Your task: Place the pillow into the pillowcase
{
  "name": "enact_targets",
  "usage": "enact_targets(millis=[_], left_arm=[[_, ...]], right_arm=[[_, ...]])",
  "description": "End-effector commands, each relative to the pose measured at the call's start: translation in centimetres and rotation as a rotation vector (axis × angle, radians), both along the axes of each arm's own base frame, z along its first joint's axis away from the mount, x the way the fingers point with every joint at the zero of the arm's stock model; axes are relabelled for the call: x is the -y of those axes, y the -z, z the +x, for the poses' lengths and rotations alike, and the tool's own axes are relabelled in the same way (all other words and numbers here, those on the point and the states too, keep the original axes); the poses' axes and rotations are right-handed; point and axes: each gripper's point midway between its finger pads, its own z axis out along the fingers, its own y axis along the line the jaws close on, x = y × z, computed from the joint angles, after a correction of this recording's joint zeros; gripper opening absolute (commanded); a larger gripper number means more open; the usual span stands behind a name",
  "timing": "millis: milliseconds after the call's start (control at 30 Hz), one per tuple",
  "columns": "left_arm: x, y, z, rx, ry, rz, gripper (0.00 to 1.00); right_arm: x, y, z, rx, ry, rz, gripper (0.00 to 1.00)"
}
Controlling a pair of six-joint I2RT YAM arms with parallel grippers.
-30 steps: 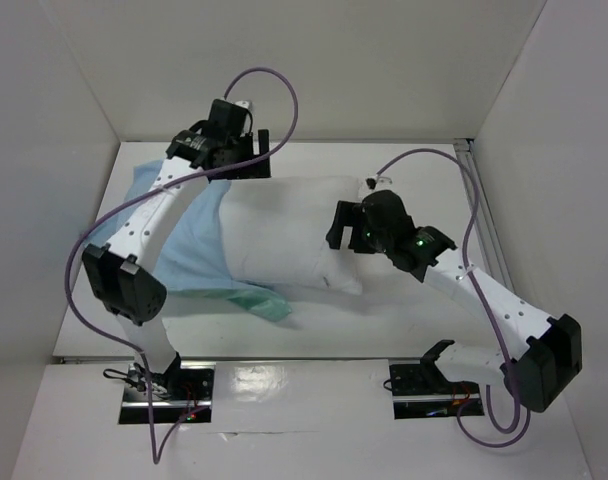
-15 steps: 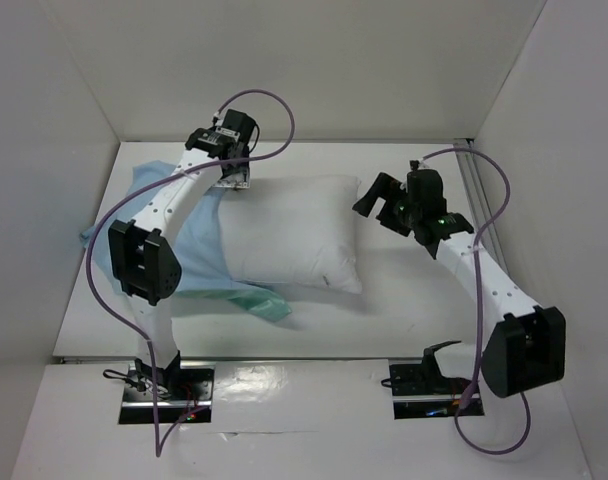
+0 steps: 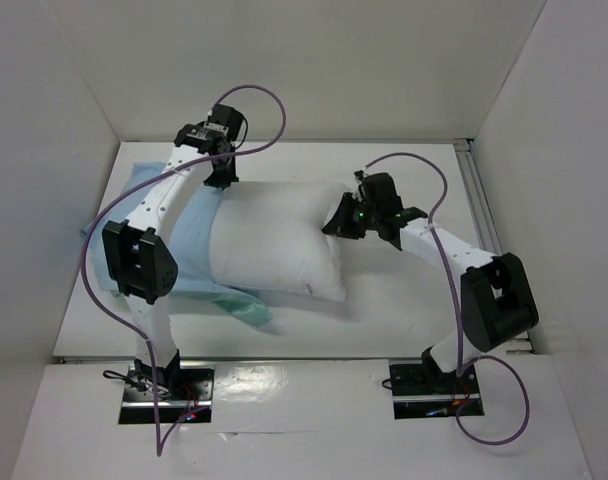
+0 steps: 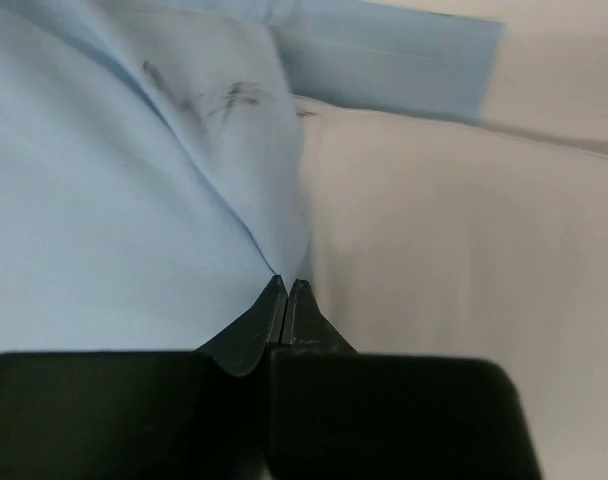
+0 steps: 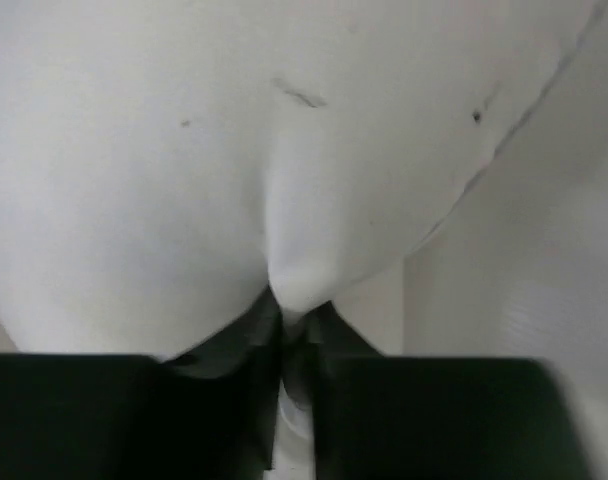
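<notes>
pillow: white and plump, lies across mid-table with its long axis left-right. Its left end overlaps the pillowcase; most of it is bare.
pillowcase: light blue face up, flat at the left, under and beside the pillow's left end. Its sea-green side peeks out at the near edge.
change: half a second back the right gripper hangs clear of the pillow's right end; now it sits on that end. The pillow is a little further left than then, and the green edge has gone with it.
right gripper: fingers clamped on a pinch of the pillow's white cover. The wrist view shows the fold pulled between the tips.
left gripper: at the pillow's far-left corner, tips together on the blue cloth right where blue meets white.
meaning: we read this as the push-in stroke, right shoving and left holding the mouth's edge. It's early; we can't tell how much is inside.
around: bare table, purple cable looping over the far side, side wall close to the case's left edge.
in the way: the left arm spans over the case, only one point of the mouth is held, and the limp cloth slides with the pillow. We expect it to bunch towards the wall.
</notes>
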Motion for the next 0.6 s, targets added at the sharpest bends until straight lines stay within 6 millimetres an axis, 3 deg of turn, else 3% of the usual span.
enact_targets(millis=[0, 33, 67, 100, 133, 167, 200, 300, 333, 367, 433, 467, 500, 567], left_arm=[[8.2, -6.3, -0.5, 0.125, 0.277, -0.319, 0.0], [10.4, -8.0, -0.6, 0.166, 0.35, -0.393, 0.0], [14.4, -10.5, -2.0, 0.185, 0.471, -0.514, 0.0], [16.2, -12.4, -2.9, 0.207, 0.527, -0.565, 0.0], [18.7, -16.0, -4.1, 0.25, 0.619, -0.653, 0.0], [20.2, -17.6, -5.1, 0.261, 0.669, -0.695, 0.0], [22.4, -18.7, -6.4, 0.258, 0.733, -0.741, 0.0], [25.1, -24.5, -10.0, 0.329, 0.874, -0.907, 0.0], [25.6, -25.9, -12.2, 0.314, 0.919, -0.981, 0.0], [26.6, -27.8, -13.2, 0.372, 0.974, -1.024, 0.0], [27.4, -29.0, -14.9, 0.379, 1.017, -1.075, 0.0], [28.1, -28.5, -15.3, 0.357, 1.027, -1.091, 0.0], [29.0, -29.1, -16.4, 0.359, 1.065, -1.114, 0.0], [31.0, -26.4, -15.8, 0.276, 1.058, -1.119, 0.0]], right_arm=[[-3.9, -8.1, 3.3, 0.238, -0.065, 0.118, 0.0], [-4.2, -10.0, 3.9, 0.273, -0.065, 0.133, 0.0], [-4.6, -14.3, 4.8, 0.36, -0.074, 0.153, 0.0], [-4.3, -16.3, 4.6, 0.388, -0.051, 0.147, 0.0], [-4.6, -18.4, 4.0, 0.439, -0.053, 0.149, 0.0], [-4.4, -20.3, 3.5, 0.49, -0.042, 0.149, 0.0], [-3.4, -23.5, 2.5, 0.568, -0.002, 0.167, 0.0], [-1.0, -26.9, 0.9, 0.651, 0.065, 0.159, 0.0], [-0.9, -27.2, 0.3, 0.653, 0.072, 0.156, 0.0], [-0.3, -26.8, -0.2, 0.646, 0.085, 0.145, 0.0], [-0.1, -24.0, -0.1, 0.602, 0.104, 0.106, 0.0], [-0.4, -22.5, -0.6, 0.56, 0.101, 0.112, 0.0], [-0.7, -18.1, -1.0, 0.482, 0.098, 0.074, 0.0], [-0.5, -13.4, -1.3, 0.374, 0.172, 0.048, 0.0]])
